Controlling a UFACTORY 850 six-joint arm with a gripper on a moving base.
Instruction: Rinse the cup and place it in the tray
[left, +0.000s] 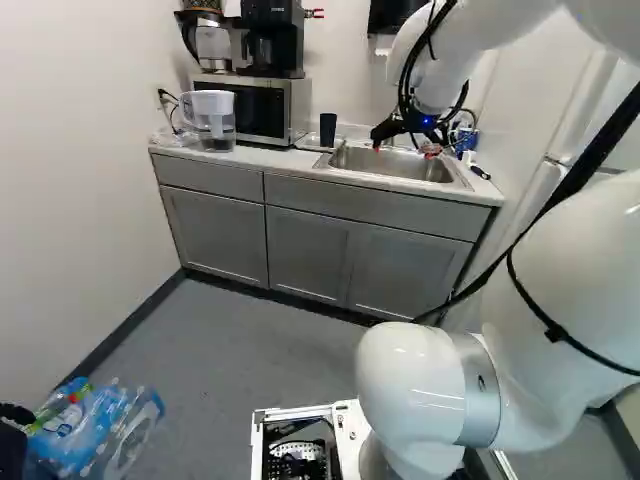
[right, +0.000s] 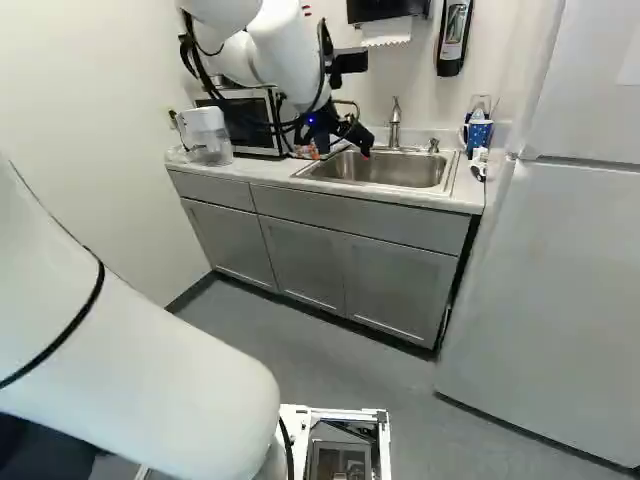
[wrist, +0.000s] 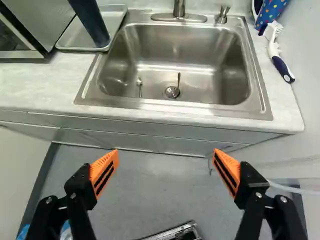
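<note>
In the left base view my gripper (left: 403, 150) hangs over the sink. The right base view also shows the gripper (right: 344, 148) above the sink's front part. Seen from the wrist, the gripper (wrist: 165, 157) is open, its orange pads wide apart with nothing between them. A dark cup (left: 328, 130) stands upright on the metal tray (left: 310, 145), beside the sink. In the wrist view the cup (wrist: 91, 21) is ahead of the fingers and off to one side, on the tray (wrist: 67, 37) and touched by neither finger. The sink (wrist: 170, 60) holds no cup.
A faucet (right: 395, 125) rises behind the sink. The microwave (left: 262, 108) and a clear pitcher (left: 210, 118) stand beyond the tray. A brush (wrist: 277, 55) and a spotted blue cup (right: 478, 132) are at the sink's other side, near the fridge (right: 550, 290). Bottles (left: 100, 425) lie on the floor.
</note>
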